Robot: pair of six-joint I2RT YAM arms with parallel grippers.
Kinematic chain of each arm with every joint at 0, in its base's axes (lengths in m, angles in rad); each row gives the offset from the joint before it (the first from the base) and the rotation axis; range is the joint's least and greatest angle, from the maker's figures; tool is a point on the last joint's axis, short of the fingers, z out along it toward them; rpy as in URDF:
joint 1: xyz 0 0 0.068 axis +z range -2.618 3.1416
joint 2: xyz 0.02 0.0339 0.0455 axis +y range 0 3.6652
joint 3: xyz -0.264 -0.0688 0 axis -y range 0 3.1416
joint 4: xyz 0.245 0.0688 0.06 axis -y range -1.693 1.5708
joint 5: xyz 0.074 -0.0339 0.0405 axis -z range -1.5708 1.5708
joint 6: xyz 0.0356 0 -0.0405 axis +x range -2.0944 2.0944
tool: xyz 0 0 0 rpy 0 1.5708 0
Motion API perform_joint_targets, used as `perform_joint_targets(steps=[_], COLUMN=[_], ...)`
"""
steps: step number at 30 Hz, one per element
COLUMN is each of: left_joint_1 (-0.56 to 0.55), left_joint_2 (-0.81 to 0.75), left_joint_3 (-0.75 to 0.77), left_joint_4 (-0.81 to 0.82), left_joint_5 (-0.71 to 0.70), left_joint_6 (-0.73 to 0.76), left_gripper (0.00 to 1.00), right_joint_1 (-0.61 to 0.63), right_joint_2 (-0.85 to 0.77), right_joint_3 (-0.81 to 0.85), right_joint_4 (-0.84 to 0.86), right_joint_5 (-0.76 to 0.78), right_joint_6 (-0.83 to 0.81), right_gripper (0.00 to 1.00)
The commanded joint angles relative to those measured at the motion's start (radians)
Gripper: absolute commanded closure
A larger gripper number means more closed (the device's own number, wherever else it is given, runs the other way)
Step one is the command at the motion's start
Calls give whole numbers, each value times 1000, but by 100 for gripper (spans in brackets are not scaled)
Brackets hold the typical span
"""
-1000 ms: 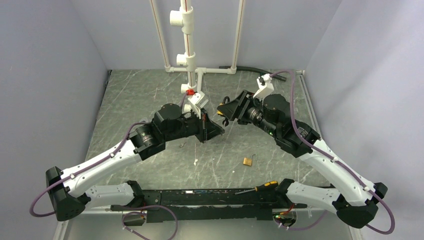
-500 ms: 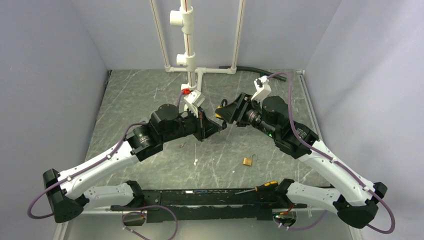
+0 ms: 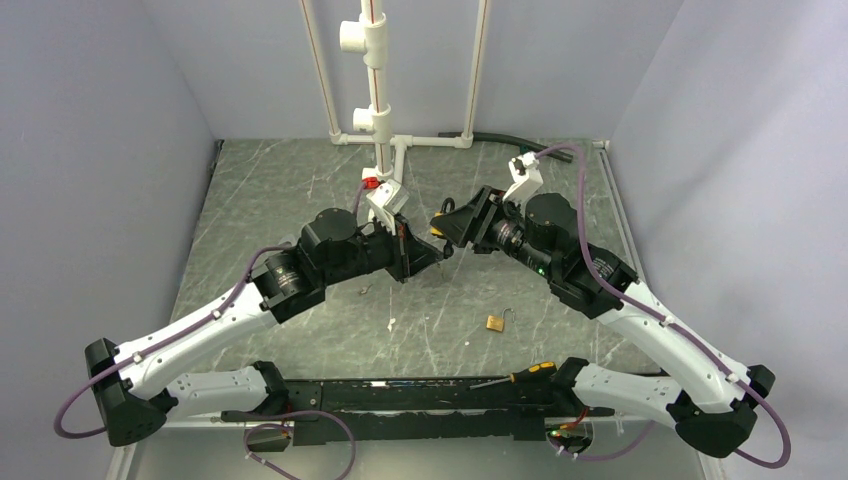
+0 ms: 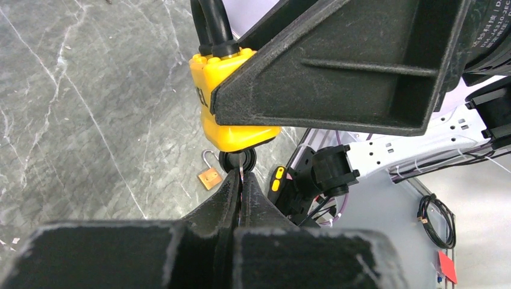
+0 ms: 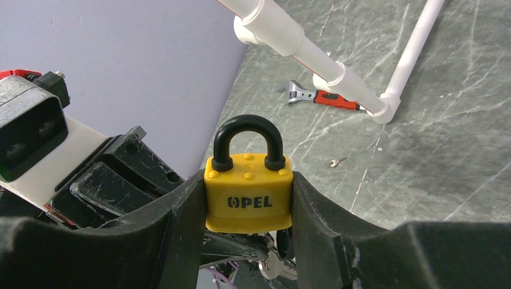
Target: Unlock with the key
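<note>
Item 1, right hand (image 3: 447,224): I am clamping the yellow padlock (image 5: 248,192) by its two flat sides, black shackle upright, above the middle of the bench (image 3: 280,190).

Item 2, left hand (image 3: 428,256): I am pinching the key (image 4: 241,173) between fully closed fingers. Its thin silver blade is pointing toward 12 o'clock in my left wrist view and toward the black round cap hanging below the padlock.

Item 3, seen from one view only: the right wrist camera is showing the padlock's lettered face, a red-handled wrench (image 5: 316,96) lying at 1 o'clock beside the pipe frame (image 5: 301,45), and a tiny pale metal piece (image 5: 334,162) at 3 o'clock. The left wrist camera is showing the hanging black cap and the key's blade, which the top camera is not resolving.

Item 4, loose on the bench: a small brass padlock (image 3: 495,322), shackle swung open, is lying at 5 o'clock from my two hands. A screwdriver (image 3: 520,376) with a black-and-yellow handle is lying at 6 o'clock, along the near edge.

Item 5, room: the bench is showing grey stone with white veins. The white pipe frame is standing at 12 o'clock, and plain lavender walls (image 3: 100,150) are closing three sides.
</note>
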Motion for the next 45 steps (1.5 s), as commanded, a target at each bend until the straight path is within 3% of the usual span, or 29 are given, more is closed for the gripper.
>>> perform_joint_targets(steps=[1, 15, 28, 45], left_joint_1=[4, 3, 3, 2], left_joint_2=[-34, -55, -52, -66], left_joint_3=[17, 4, -9, -29], left_joint_4=[55, 59, 62, 134], left_joint_5=[-25, -48, -155, -57], left_joint_6=[-19, -24, -36, -31], left_gripper=[100, 100, 100, 100], right_joint_1=[9, 30, 75, 76], right_joint_2=[-23, -11, -9, 9], right_joint_3=[6, -12, -13, -4], right_joint_4=[83, 98, 85, 106], right_joint_5=[-26, -14, 64, 82], right_joint_6=[-10, -21, -22, -41], right_gripper=[100, 100, 100, 100])
